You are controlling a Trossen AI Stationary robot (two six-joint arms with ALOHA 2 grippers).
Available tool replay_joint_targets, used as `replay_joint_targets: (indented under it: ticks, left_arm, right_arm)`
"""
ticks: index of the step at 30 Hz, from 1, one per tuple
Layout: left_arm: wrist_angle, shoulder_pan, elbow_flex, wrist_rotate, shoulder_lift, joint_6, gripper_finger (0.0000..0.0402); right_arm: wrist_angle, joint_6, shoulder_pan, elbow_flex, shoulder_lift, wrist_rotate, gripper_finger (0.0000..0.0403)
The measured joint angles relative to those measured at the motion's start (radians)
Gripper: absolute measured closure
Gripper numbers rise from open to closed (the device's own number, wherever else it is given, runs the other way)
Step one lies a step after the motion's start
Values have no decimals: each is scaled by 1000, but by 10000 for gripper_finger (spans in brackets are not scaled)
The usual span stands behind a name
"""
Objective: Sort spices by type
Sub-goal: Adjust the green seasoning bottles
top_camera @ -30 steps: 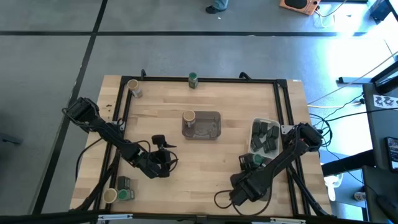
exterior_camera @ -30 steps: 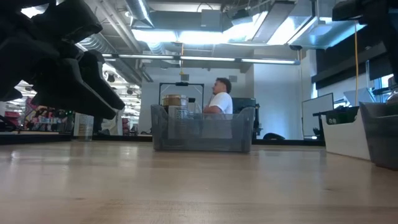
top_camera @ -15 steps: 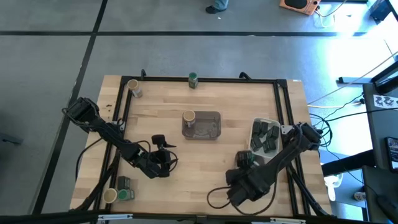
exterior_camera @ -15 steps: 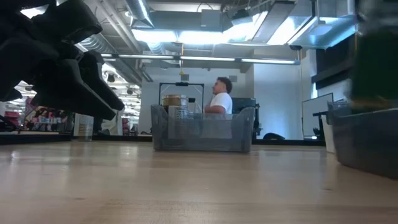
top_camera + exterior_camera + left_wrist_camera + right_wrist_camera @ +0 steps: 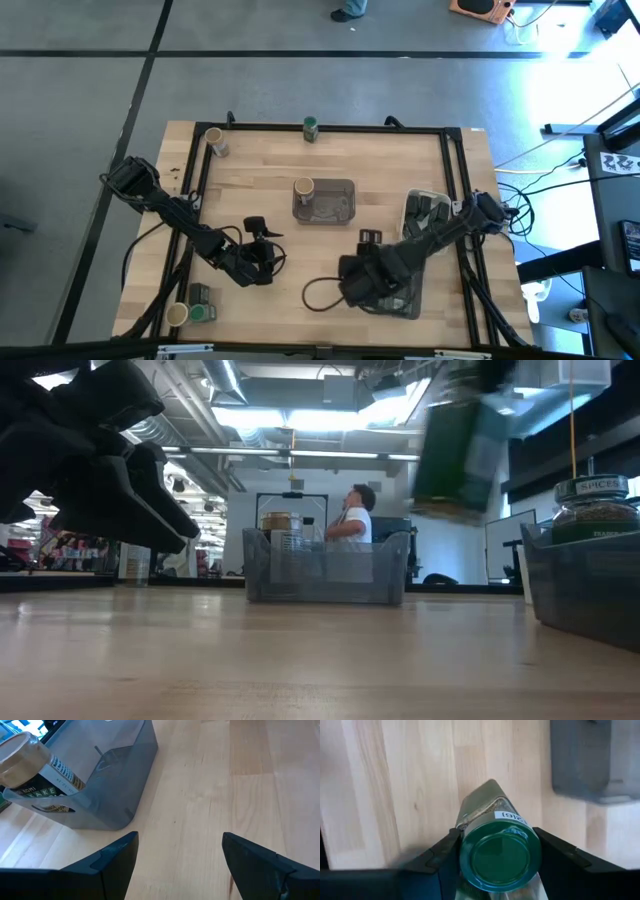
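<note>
Right end effector (image 5: 495,865) grips a clear green-lidded spice jar (image 5: 499,851); left (image 5: 175,855) open.

Left arm bent low over the worktop's near-left part, its gripper (image 5: 262,232) with fingers (image 5: 116,854) spread wide, holding nothing. Right arm reaches inward from the right edge, its gripper (image 5: 498,851) clamped on a green-lidded jar (image 5: 499,854).

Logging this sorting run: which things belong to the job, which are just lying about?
Job: green-lid jar held in the right gripper; tan-lid jar in the grey tray; dark tins in the white tray; left gripper, idle mid-table.
Lying about: floor cables; person behind.
</note>
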Motion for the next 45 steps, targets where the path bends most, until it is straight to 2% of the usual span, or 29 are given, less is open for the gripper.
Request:
replay_joint_targets:
  ticks: [5, 11, 19, 24, 28, 33, 38, 45]
  left_arm:
    - [-3, 0, 0, 0, 0, -4, 117]
    - [-4, 0, 0, 0, 0, -4, 117]
    - [-3, -1, 0, 1, 0, -4, 117]
    - [-3, -1, 0, 2, 0, -4, 117]
    - [-3, -1, 0, 2, 0, -4, 117]
    - [-4, -1, 0, 3, 0, -4, 117]
    - [-11, -10, 0, 4, 0, -4, 117]
    - [-11, -16, 0, 5, 0, -17, 117]
  right_arm:
    - [42, -20, -49, 0, 57, -10, 188]
    - [49, -73, -104, 0, 152, -78, 191]
    - [71, -176, -125, 4, 175, -91, 184]
    - [84, -177, -125, 3, 174, -78, 150]
    - [20, -160, -125, 54, 181, -93, 113]
    - [-102, -110, -100, 140, 166, -89, 85]
    - [-210, -30, -26, 151, 95, -18, 81]
    - [-197, 113, 57, 42, -30, -5, 96]
